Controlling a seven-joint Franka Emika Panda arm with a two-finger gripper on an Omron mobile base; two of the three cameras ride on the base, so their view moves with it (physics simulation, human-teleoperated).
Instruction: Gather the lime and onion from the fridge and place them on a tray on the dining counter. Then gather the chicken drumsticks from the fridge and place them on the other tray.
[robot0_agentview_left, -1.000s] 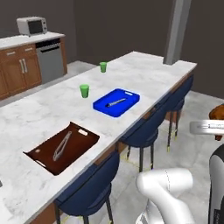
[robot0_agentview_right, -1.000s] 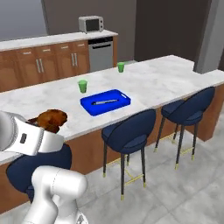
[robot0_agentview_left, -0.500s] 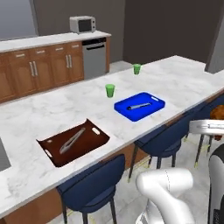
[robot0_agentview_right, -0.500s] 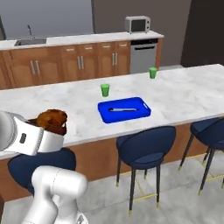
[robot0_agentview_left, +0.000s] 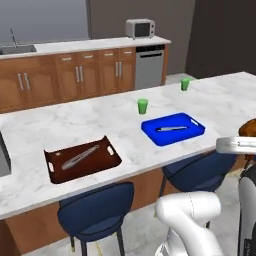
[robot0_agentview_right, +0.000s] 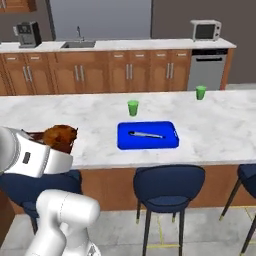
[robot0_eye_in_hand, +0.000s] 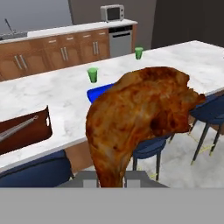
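Your hand (robot0_eye_in_hand: 111, 181) is clenched on a chicken drumstick (robot0_eye_in_hand: 140, 118), holding it up in front of the counter (robot0_agentview_left: 100, 130), off to the side of the stools (robot0_agentview_right: 167, 185). The blue tray (robot0_agentview_right: 147, 135) lies on the counter with a utensil in it, a green cup (robot0_agentview_right: 132, 107) just behind. The brown tray (robot0_agentview_left: 81, 159) sits well apart along the same counter.

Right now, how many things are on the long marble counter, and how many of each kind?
Small green cups: 2
Rectangular trays: 2, a bright blue one and a dark reddish-brown one
Grey utensils lying in the trays: 2
Grey object at the left, partly in view: 1
Total: 7
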